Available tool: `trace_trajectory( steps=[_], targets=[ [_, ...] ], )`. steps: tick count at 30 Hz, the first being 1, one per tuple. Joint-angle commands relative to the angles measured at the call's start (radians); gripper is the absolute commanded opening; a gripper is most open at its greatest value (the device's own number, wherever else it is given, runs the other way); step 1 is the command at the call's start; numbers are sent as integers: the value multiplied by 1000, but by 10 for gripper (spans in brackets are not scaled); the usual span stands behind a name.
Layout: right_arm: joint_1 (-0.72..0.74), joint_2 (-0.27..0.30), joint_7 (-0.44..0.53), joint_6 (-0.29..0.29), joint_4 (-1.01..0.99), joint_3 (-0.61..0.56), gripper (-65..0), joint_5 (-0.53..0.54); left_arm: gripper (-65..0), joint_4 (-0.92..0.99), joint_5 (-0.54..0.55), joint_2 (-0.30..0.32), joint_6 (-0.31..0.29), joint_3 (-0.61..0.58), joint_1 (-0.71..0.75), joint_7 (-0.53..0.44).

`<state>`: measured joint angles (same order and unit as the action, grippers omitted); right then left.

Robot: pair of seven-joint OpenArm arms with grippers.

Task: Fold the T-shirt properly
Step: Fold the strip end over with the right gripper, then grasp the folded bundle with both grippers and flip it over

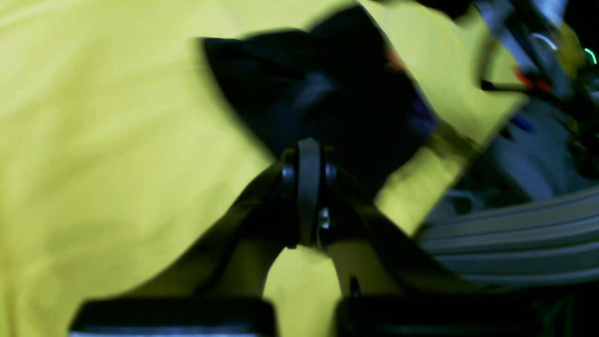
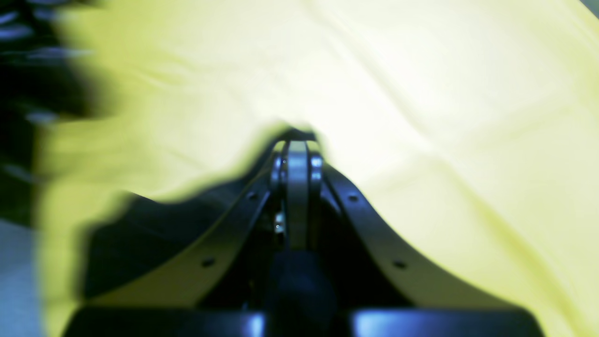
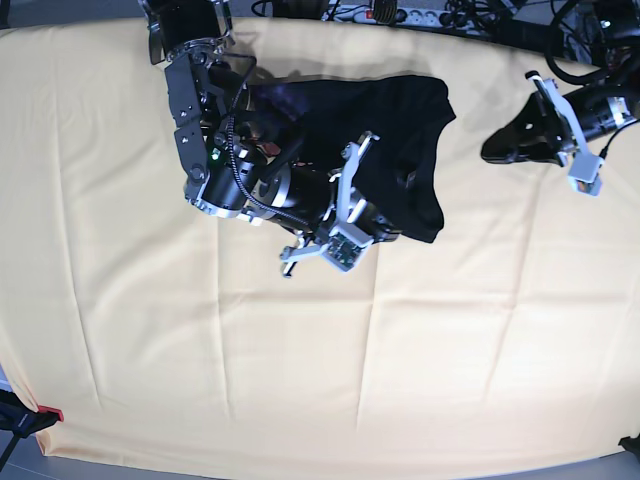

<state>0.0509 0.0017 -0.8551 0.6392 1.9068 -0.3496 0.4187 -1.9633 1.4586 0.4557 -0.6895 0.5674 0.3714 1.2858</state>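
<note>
The black T-shirt (image 3: 400,120) lies bunched at the back middle of the pale yellow tablecloth (image 3: 300,350). The arm with the right wrist camera (image 3: 335,205) reaches over the shirt's front part. In the blurred right wrist view my right gripper (image 2: 297,145) is shut, with yellow cloth ahead and dark cloth (image 2: 131,234) low on its left. My left gripper (image 3: 492,152) hovers to the right of the shirt, apart from it. In the left wrist view the left gripper (image 1: 309,147) is shut with nothing in it, and the black T-shirt (image 1: 318,79) lies just beyond its tips.
Cables and a power strip (image 3: 400,12) run along the table's back edge. A metal frame (image 1: 514,238) shows past the cloth's edge in the left wrist view. A small red item (image 3: 50,413) sits at the front left corner.
</note>
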Motion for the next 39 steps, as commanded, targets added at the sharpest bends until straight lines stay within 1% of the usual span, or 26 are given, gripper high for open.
trace_trajectory(
  steps=[1,3,5,10,11,13,14,17,20,21,25,27,30,34,39],
  targets=[
    [34,6,36,3,5,-2,-650,20,-650,-51,17,19,-9,-24,-3,-13],
    [55,50,33,9,-26,-2,-650,21,-650,-123,-24,19,-9,-100,-4,-14],
    [80,94,33,8,-69,-2,-650,22,-650,-175,-105,19,-9,-188,-4,-37],
    [146,178,38,8,-187,-2,-650,29,-650,-188,-420,61,-9,-440,-6,-172],
    [158,191,47,9,-207,-2,-650,29,-650,-188,-476,69,-9,-485,-8,-196],
    [181,210,59,32,-245,-3,-650,35,-650,-188,-573,85,-9,-559,-20,-234],
    [191,216,58,42,-263,-3,-650,54,-650,-188,-614,91,-9,-588,-27,-251],
    [198,227,43,59,-304,-4,-650,102,-650,-179,-710,98,-9,-645,-47,-301],
    [192,237,7,59,-313,-4,-650,109,-650,-130,-755,98,-9,-667,-76,-331],
    [186,244,5,59,-313,-4,-650,111,-650,-108,-755,98,-9,-668,-89,-335],
    [154,279,5,59,-313,-4,-650,190,-650,-6,-752,100,-9,-668,-146,-344],
    [135,285,-3,59,-312,-4,-650,195,-650,52,-752,108,-9,-668,-182,-356],
    [109,285,-30,59,-312,-3,-650,215,-650,139,-752,127,-9,-672,-246,-401],
    [65,298,-41,59,-294,-2,-650,259,-650,260,-761,127,-9,-672,-337,-467],
    [-3,301,-59,59,-196,4,-650,262,-650,409,-827,123,-9,-676,-436,-612]
  ],
)
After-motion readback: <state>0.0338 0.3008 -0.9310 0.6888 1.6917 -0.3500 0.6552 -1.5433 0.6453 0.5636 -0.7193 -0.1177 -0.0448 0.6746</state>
